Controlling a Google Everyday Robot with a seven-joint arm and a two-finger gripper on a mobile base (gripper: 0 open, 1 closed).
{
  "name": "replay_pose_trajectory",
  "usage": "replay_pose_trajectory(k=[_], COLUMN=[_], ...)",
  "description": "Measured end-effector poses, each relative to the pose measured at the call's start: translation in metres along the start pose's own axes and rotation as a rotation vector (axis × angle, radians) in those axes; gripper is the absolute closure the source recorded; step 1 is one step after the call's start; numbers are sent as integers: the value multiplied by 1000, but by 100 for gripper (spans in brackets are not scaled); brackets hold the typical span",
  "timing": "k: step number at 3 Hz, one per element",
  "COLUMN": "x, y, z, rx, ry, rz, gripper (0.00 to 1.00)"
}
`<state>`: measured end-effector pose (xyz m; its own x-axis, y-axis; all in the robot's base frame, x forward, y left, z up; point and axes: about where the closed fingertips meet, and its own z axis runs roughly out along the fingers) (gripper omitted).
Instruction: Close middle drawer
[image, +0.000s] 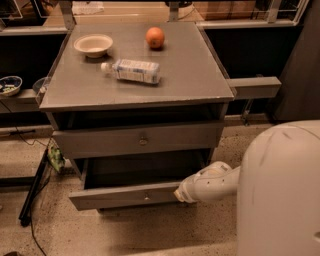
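Note:
The middle drawer (125, 196) is pulled out well beyond the cabinet's face. Its flat grey front panel has a small round knob (146, 196), and its dark inside shows behind the panel. My gripper (179, 194) is at the right end of that front panel and touches it or is very close to it. My white arm (212, 182) reaches in from the right. The uppermost drawer front (140, 140), with the same knob, sits above. The lowest drawer is hidden under the open one.
On the cabinet top (200, 75) are a cream bowl (93, 44), an orange (155, 37) and a plastic bottle (132, 70) lying on its side. My white body (280, 190) fills the lower right. Cables and a black bar (32, 190) lie on the floor at left.

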<state>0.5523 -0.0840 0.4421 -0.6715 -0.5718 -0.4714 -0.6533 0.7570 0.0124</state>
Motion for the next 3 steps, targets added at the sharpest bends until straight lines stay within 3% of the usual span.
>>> replay_pose_trajectory(k=[1,3], x=[3,27], y=[-1,0], z=[0,10], rx=[3,-2], ry=[-3,5], rz=[14,95], gripper=[100,100])
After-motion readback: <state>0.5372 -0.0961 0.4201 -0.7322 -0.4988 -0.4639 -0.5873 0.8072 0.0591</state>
